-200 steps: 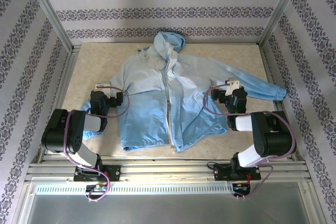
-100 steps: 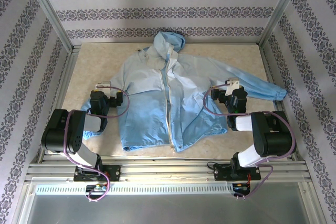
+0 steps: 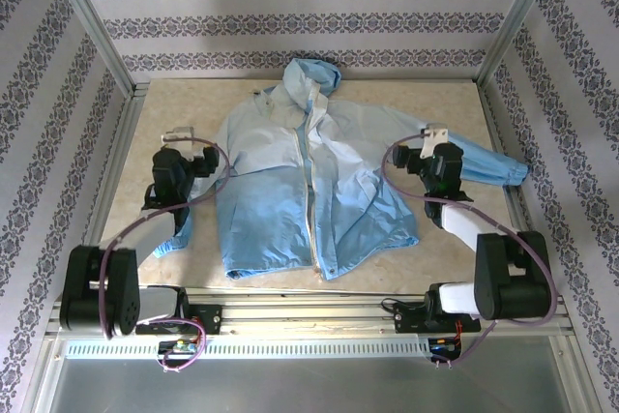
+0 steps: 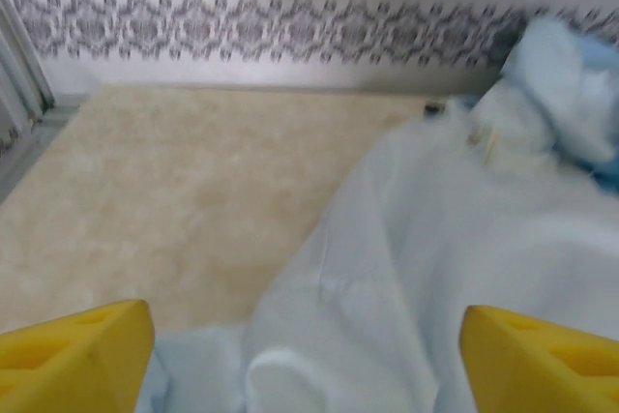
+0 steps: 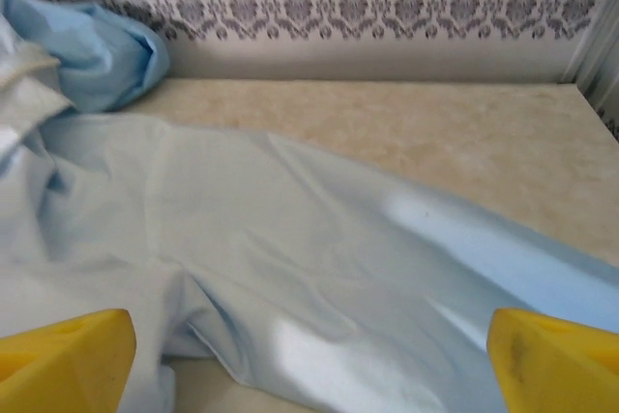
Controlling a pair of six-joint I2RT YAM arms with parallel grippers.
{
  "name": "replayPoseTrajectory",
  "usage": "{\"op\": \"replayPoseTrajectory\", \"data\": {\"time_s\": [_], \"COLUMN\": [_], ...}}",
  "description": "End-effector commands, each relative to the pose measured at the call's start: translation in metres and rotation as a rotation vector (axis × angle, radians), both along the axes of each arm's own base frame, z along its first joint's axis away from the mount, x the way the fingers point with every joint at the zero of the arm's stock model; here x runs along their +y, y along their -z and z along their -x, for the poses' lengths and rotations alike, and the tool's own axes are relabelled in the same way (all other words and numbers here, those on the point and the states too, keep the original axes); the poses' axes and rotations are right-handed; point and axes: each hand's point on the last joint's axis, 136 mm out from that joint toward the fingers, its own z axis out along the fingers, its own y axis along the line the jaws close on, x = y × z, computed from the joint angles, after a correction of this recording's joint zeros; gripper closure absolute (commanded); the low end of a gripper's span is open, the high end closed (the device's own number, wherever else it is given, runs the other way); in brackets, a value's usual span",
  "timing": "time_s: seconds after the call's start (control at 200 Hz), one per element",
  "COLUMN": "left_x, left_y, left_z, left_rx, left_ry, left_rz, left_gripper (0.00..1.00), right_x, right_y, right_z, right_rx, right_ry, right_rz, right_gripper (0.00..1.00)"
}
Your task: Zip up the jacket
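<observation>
On the table [image 3: 174, 108], the jacket [image 3: 280, 181] lay flat. Our left claw [image 4: 308, 360] and right claw [image 5: 309, 360] were spread wide, holding nothing. It looked thin and slippery; we should pinch by the zipper [image 3: 311, 210], at its bottom.

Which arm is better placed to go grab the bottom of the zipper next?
Right, narrowly, I'd judge: the right gripper hovers over a jacket sleeve, slightly nearer the zipper than the left gripper over the other sleeve. Both jaws open.
</observation>
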Motion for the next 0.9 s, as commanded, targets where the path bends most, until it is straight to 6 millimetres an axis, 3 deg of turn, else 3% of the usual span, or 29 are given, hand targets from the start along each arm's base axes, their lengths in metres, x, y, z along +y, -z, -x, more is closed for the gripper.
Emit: {"op": "replayPoseTrajectory", "data": {"time_s": [0.0, 0.16, 0.27, 0.33, 0.43, 0.525, 0.65, 0.894], "left_x": [-0.018, -0.071, -0.109, -0.132, -0.17, -0.194, -0.193, -0.147], "left_y": [0.023, 0.053, 0.076, 0.089, 0.112, 0.139, 0.171, 0.203], "left_z": [0.019, 0.047, 0.077, 0.095, 0.121, 0.132, 0.129, 0.103], "left_rx": [0.2, 0.443, 0.579, 0.64, 0.724, 0.797, 0.879, 0.986], "left_ry": [0.038, 0.171, 0.237, 0.265, 0.3, 0.302, 0.233, 0.065], "left_rz": [0.2, 0.313, 0.293, 0.254, 0.189, 0.179, 0.156, 0.157], "left_gripper": [0.28, 0.4, 0.46, 0.58, 0.7, 0.72, 0.72, 0.73], "right_x": [0.029, 0.094, 0.151, 0.176, 0.202, 0.218, 0.229, 0.256], "right_y": [0.006, 0.028, 0.056, 0.074, 0.101, 0.123, 0.14, 0.154], "right_z": [0.013, 0.041, 0.079, 0.101, 0.124, 0.13, 0.114, 0.057], "right_rx": [0.154, 0.343, 0.471, 0.541, 0.628, 0.687, 0.736, 0.749], "right_ry": [-0.073, -0.224, -0.379, -0.44, -0.471, -0.478, -0.443, -0.427], "right_rz": [-0.091, -0.099, -0.094, -0.092, -0.103, -0.075, -0.048, -0.065], "right_gripper": [0.15, 0.36, 0.44, 0.49, 0.52, 0.52, 0.58, 0.67]}}
